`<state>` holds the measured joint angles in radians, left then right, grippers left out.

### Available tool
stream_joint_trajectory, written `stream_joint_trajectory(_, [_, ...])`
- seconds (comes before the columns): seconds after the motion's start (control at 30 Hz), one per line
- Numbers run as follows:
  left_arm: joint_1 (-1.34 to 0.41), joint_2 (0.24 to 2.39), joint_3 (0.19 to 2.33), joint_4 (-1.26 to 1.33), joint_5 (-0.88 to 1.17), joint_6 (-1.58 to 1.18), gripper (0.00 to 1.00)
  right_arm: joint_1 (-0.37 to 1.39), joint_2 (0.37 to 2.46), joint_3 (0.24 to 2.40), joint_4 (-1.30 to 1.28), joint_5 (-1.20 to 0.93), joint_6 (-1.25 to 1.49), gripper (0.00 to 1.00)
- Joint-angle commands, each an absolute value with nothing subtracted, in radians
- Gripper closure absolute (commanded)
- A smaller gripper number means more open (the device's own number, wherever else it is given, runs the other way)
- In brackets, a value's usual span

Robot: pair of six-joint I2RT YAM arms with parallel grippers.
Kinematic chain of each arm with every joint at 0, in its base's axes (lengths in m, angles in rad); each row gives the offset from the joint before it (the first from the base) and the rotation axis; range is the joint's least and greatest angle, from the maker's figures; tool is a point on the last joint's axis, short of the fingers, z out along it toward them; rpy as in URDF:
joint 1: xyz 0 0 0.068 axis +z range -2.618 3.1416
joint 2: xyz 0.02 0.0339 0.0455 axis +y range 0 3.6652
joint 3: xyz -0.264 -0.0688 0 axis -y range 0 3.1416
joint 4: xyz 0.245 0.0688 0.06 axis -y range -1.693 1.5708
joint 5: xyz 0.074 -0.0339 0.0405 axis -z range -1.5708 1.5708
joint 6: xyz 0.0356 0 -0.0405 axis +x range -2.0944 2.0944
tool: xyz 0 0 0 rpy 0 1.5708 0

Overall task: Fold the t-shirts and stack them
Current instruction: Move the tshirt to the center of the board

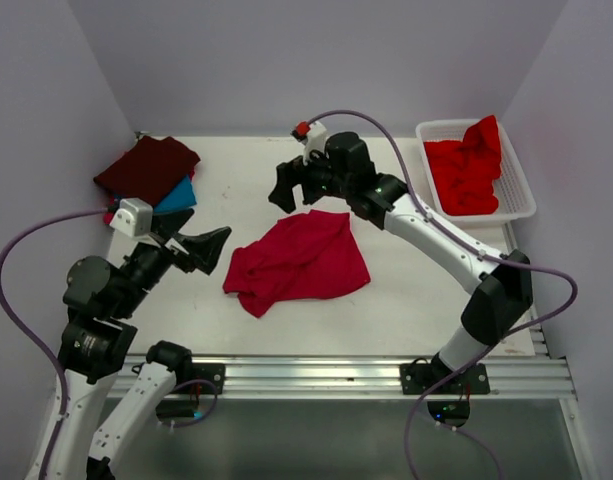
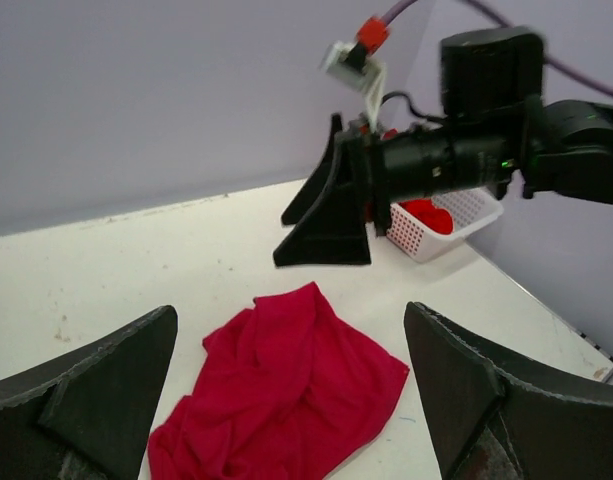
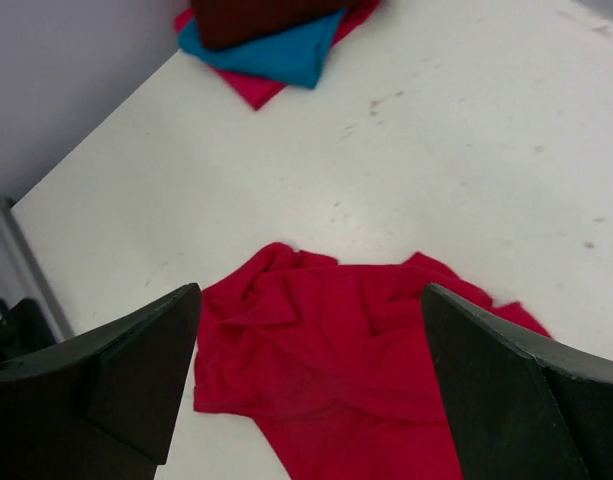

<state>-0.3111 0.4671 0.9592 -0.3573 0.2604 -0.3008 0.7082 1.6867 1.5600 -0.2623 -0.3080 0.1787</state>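
A crumpled crimson-pink t-shirt (image 1: 298, 262) lies in the middle of the table; it also shows in the left wrist view (image 2: 286, 390) and the right wrist view (image 3: 366, 370). My left gripper (image 1: 208, 247) is open and empty just left of it. My right gripper (image 1: 298, 190) is open and empty above the shirt's far edge. A stack of folded shirts sits at the far left: dark maroon (image 1: 146, 167) on top, teal blue (image 1: 178, 195) under it, pink-red (image 3: 251, 88) at the bottom. Bright red shirts (image 1: 471, 170) fill the basket.
The white lattice basket (image 1: 521, 190) stands at the far right of the table. Purple walls close in the back and sides. A metal rail (image 1: 316, 375) runs along the near edge.
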Motion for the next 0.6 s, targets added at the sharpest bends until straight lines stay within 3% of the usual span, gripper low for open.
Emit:
stream_joint_trajectory(0.0, [-0.318,0.514,0.885,-0.374,0.224,-0.388,0.0,0.707,1.545,1.534,-0.253,-0.003,0.184,0.05])
stream_joint_trajectory(0.2, [-0.318,0.698,0.72,-0.368,0.17,-0.552,0.0,0.706,1.444,1.424,-0.301,0.195,0.232,0.19])
stream_joint_trajectory(0.37, [-0.318,0.856,0.638,-0.299,0.157,-0.646,0.13,0.706,1.365,1.361,-0.35,0.256,0.253,0.35])
stream_joint_trajectory(0.57, [-0.318,0.907,0.638,-0.339,-0.092,-0.683,0.15,0.707,1.292,1.287,-0.364,0.264,0.273,0.36])
